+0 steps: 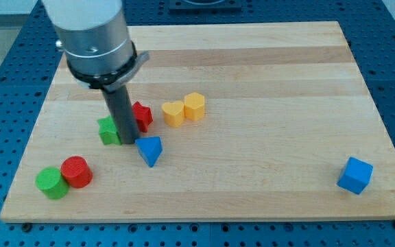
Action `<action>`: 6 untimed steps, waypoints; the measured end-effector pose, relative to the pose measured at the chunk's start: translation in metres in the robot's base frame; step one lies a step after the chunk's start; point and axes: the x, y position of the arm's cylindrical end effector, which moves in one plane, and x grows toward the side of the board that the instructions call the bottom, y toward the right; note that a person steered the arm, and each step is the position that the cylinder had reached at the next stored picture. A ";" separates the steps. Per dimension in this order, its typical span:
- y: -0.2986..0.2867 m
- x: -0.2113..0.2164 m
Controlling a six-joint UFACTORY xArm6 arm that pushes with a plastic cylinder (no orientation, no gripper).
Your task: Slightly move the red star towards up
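Observation:
The red star (142, 115) lies left of the board's middle, partly hidden behind my dark rod. My tip (129, 142) rests on the board just below and left of the red star, between it and the green star (108, 130), which touches the rod on its left. A blue triangular block (149, 150) lies just below and right of the tip.
A yellow heart (173, 113) and a yellow hexagon (195, 106) sit side by side right of the red star. A green cylinder (51, 182) and a red cylinder (77, 171) touch at the bottom left. A blue cube (355, 175) sits at the bottom right. The wooden board (266, 75) lies on a blue perforated table.

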 end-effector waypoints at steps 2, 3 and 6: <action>-0.030 0.023; -0.009 0.019; -0.007 -0.056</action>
